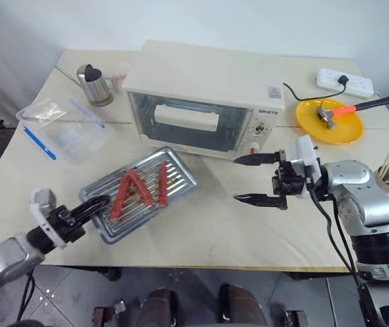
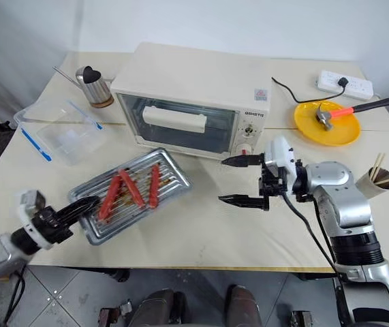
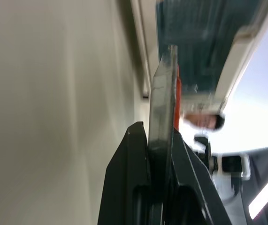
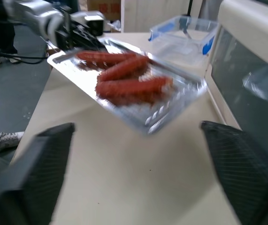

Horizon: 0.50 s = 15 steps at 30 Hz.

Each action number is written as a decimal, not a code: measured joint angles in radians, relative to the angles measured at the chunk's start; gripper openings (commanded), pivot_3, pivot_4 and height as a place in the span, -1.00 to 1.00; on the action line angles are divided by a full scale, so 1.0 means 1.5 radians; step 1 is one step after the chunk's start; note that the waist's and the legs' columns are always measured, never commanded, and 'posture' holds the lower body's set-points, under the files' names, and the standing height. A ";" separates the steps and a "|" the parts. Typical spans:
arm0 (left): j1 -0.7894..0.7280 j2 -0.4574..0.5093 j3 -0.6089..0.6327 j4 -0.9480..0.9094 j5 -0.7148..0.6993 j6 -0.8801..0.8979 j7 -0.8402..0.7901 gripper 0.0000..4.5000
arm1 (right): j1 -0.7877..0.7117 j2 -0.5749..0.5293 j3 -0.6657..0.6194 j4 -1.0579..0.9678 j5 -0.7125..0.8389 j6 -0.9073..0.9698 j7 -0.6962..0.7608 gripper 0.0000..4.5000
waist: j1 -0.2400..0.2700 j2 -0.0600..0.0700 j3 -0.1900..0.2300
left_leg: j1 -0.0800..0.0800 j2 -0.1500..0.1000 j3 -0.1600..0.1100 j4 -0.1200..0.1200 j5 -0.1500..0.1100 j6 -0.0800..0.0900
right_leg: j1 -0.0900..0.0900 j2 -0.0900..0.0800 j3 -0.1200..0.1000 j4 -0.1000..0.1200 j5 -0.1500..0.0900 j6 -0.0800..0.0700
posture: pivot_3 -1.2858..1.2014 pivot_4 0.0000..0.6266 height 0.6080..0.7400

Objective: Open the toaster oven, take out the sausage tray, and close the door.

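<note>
The cream-white toaster oven [image 1: 201,95] stands at the back middle of the table, its glass door [image 1: 180,129] shut. In front of it is the silver sausage tray [image 1: 170,174] with three reddish sausages [image 1: 136,187]. My left gripper [image 1: 97,203] is shut on the tray's near left rim; the left wrist view shows that rim [image 3: 164,93] pinched between the black fingers. In the right wrist view the sausage tray [image 4: 171,101] looks tilted and slightly off the table. My right gripper [image 1: 235,179] stands open to the right of the tray, pointing left, holding nothing.
A yellow plate [image 1: 310,116] with a hammer [image 1: 330,112] and a white power strip [image 1: 344,82] lie at the back right. A cup of sticks [image 1: 388,176] stands at the right edge. A clear box with blue clips [image 1: 65,129] and a metal jug [image 1: 95,85] are at the left.
</note>
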 measured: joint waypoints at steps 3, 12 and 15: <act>-0.094 0.003 -0.077 0.051 0.004 0.038 0.003 -1.00 | 0.021 -0.016 -0.015 -0.001 0.009 -0.008 0.023 0.99 | 0.000 0.000 0.000 | 0.000 -0.001 0.000 0.000 0.000 0.000 | 0.000 0.000 -0.001 0.001 0.002 0.004 | 0.03 -0.52 1.00; -0.338 -0.025 -0.211 0.200 0.183 0.159 -0.103 -1.00 | 0.083 -0.075 -0.090 0.052 0.016 -0.069 0.078 0.99 | -0.002 0.000 0.000 | 0.001 0.000 0.006 0.000 0.002 -0.001 | 0.000 0.001 -0.002 -0.004 0.003 0.009 | 0.03 -0.52 1.00; -0.403 -0.051 -0.245 0.239 0.281 0.172 -0.172 -1.00 | 0.092 -0.090 -0.113 0.144 0.016 -0.132 0.110 0.99 | 0.001 -0.001 0.000 | 0.001 0.000 0.011 0.000 0.003 -0.001 | 0.001 0.001 -0.002 -0.006 0.003 0.009 | 0.03 -0.52 1.00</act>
